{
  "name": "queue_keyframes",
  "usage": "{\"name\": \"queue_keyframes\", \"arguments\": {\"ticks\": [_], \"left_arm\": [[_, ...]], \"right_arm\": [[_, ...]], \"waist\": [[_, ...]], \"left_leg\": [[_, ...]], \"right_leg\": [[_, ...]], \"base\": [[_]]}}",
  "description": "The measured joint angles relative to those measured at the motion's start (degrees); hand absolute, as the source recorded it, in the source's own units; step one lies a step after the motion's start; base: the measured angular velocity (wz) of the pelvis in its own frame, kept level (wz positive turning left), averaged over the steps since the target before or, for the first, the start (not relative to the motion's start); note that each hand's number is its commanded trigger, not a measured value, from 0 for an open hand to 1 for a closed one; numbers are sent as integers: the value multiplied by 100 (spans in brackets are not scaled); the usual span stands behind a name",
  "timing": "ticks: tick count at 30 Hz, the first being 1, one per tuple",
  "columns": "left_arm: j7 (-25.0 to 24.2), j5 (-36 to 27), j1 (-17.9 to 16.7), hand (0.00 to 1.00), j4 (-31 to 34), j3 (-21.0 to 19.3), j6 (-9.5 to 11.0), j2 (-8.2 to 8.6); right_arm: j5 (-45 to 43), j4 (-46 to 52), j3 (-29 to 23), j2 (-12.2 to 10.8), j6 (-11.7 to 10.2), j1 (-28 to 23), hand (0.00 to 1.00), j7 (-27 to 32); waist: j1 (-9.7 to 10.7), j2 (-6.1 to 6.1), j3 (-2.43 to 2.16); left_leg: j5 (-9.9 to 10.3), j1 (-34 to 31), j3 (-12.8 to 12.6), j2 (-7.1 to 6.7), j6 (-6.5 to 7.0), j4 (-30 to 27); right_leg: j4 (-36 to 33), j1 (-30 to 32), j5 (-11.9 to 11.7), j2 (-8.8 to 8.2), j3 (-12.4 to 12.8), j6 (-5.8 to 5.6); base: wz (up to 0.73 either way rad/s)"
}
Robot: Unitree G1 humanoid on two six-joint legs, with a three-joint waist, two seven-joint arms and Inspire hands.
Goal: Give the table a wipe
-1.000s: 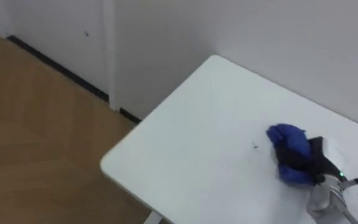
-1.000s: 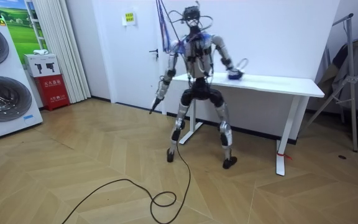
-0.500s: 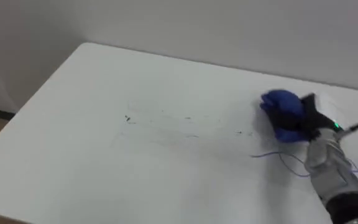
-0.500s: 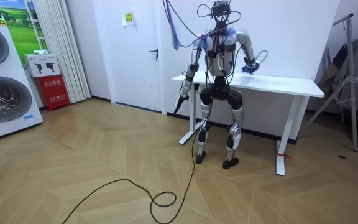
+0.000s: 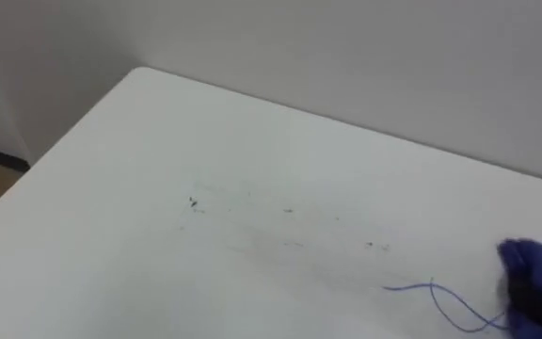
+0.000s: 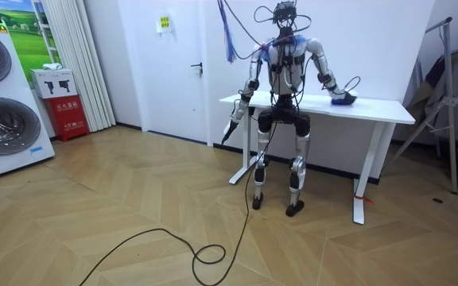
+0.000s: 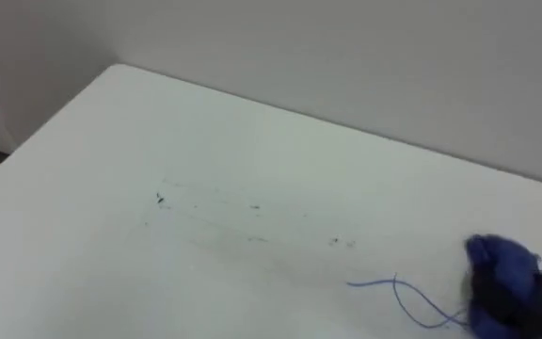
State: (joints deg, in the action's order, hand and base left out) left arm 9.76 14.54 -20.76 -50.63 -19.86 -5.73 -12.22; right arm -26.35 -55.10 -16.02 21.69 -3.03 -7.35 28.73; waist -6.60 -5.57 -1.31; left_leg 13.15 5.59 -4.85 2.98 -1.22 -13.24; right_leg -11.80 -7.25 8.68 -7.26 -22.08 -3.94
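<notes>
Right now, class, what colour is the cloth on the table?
Blue. The cloth shows best in the right eye view, at the lower right.

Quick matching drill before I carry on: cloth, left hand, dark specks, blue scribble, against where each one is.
1 blue cloth
2 left hand
3 dark specks
4 blue scribble

A middle of the table
B hanging beside the table's end
C held by the right hand
D just left of the cloth

Pairs: 1-C, 2-B, 3-A, 4-D.

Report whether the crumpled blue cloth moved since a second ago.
Yes: the blue cloth went toward the white table's end at the room view's right.
</notes>
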Motion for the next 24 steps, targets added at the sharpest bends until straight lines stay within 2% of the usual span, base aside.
{"name": "queue_keyframes", "arguments": {"ticks": [2, 5, 6, 7, 8, 9, 10, 11, 12, 13, 14, 15, 16, 18, 19, 20, 21, 22, 24], "left_arm": [[23, -33, 2, 0, 19, 132, -17, 1], [51, -75, 116, 0, -5, 497, -49, 70], [56, -86, 182, 0, -9, 573, -73, 135], [71, -89, 286, 0, -41, 680, -148, 161], [70, -85, 330, 0, -55, 739, -167, 162], [71, -65, 403, 0, -114, 863, -200, 164], [77, -44, 585, 0, -223, 1026, -242, 163], [75, -44, 683, 0, -272, 1133, -272, 169], [74, -21, 845, 0, -285, 1320, -295, 223], [69, 102, 956, 0, -262, 1473, -302, 303], [76, 146, 955, 0, -221, 1532, -300, 333], [93, 135, 911, 0, -154, 1568, -303, 373], [107, 145, 802, 0, -146, 1563, -321, 386], [108, 138, 575, 0, -43, 1523, -423, 388], [99, 134, 400, 0, 34, 1531, -489, 405], [92, 124, 340, 0, 34, 1529, -511, 430], [87, 103, 224, 0, 0, 1532, -541, 461], [82, 85, 176, 0, -72, 1530, -542, 456], [85, 112, 124, 0, -68, 1408, -459, 433]], "right_arm": [[118, 56, 51, -7, 95, 49, 100, -70], [127, 382, 320, -41, 574, 369, 100, -148], [68, 809, 594, -115, 880, 447, 100, -225], [-182, 1319, 1080, -300, 1159, 618, 100, -398], [-384, 1659, 1401, -384, 1289, 718, 100, -525], [-906, 2313, 2233, -539, 1435, 989, 100, -853], [-1447, 2712, 2994, -712, 1429, 1390, 100, -1155], [-1625, 2806, 3308, -872, 1416, 1607, 100, -1304], [-1872, 2926, 3789, -1196, 1406, 2000, 100, -1580], [-2106, 2991, 4154, -1474, 1365, 2364, 100, -1824], [-2204, 3020, 4295, -1611, 1325, 2495, 100, -1926], [-2285, 3007, 4454, -1852, 1201, 2618, 100, -2036], [-2313, 2928, 4504, -1999, 1041, 2629, 100, -2099], [-2346, 2783, 4527, -1990, 910, 2497, 100, -2155], [-2260, 2512, 4491, -1953, 869, 2416, 100, -2112], [-2112, 2500, 4416, -1939, 755, 2345, 100, -1998], [-2027, 2403, 4371, -1923, 589, 2200, 100, -1819], [-2000, 2254, 4277, -1884, 414, 2058, 100, -1588], [-2007, 2192, 3998, -1750, 202, 1718, 100, -1279]], "waist": [[-16, 26, 3], [-79, 111, 24], [-229, 162, 33], [-393, 191, 60], [-459, 197, 73], [-586, 221, 125], [-691, 227, 151], [-737, 232, 155], [-871, 250, 170], [-1113, 275, 186], [-1241, 279, 188], [-1454, 278, 187], [-1537, 273, 188], [-1628, 269, 198], [-1652, 275, 242], [-1641, 269, 263], [-1495, 320, 278], [-1318, 373, 270], [-1212, 409, 252]], "left_leg": [[23, 23, -121, 42, -15, -1], [-36, 59, -276, 61, -14, 73], [-39, 60, -313, 68, -15, 107], [-41, 38, -294, 71, -17, 138], [-45, 15, -269, 72, -23, 152], [-46, -27, -198, 85, -27, 156], [-64, -63, -157, 131, -58, 158], [-76, -85, -113, 147, -78, 159], [-99, -115, -28, 161, -103, 172], [-129, -136, 47, 161, -130, 228], [-152, -137, 84, 159, -135, 272], [-187, -132, 169, 153, -141, 355], [-223, -123, 297, 135, -130, 360], [-222, -106, 402, 111, -118, 373], [-230, -130, 414, 88, -101, 372], [-238, -136, 429, 65, -88, 371], [-254, -131, 490, 11, -61, 364], [-261, -81, 583, -50, -43, 366], [-247, 4, 592, -64, -23, 382]], "right_leg": [[12, -2, -60, 43, 108, 24], [2, 92, -124, 69, 250, 63], [4, 186, -175, 114, 374, 105], [-7, 320, -226, 174, 486, 168], [-5, 387, -264, 209, 483, 204], [-2, 490, -322, 282, 465, 284], [20, 535, -345, 344, 445, 325], [23, 538, -338, 363, 413, 337], [26, 540, -310, 380, 351, 369], [50, 539, -278, 382, 279, 380], [89, 532, -273, 386, 238, 381], [163, 500, -267, 390, 144, 372], [235, 417, -252, 377, 12, 347], [214, 328, -217, 339, -121, 290], [222, 334, -219, 314, -169, 286], [240, 332, -218, 297, -168, 285], [317, 252, -220, 259, -205, 240], [367, 126, -182, 214, -240, 174], [396, 23, -172, 201, -279, 149]], "base": [[-37], [-33], [-74], [-84], [-87], [-58], [-32], [15], [38], [37], [35], [50], [54], [50], [27], [14], [30], [36], [26]]}}
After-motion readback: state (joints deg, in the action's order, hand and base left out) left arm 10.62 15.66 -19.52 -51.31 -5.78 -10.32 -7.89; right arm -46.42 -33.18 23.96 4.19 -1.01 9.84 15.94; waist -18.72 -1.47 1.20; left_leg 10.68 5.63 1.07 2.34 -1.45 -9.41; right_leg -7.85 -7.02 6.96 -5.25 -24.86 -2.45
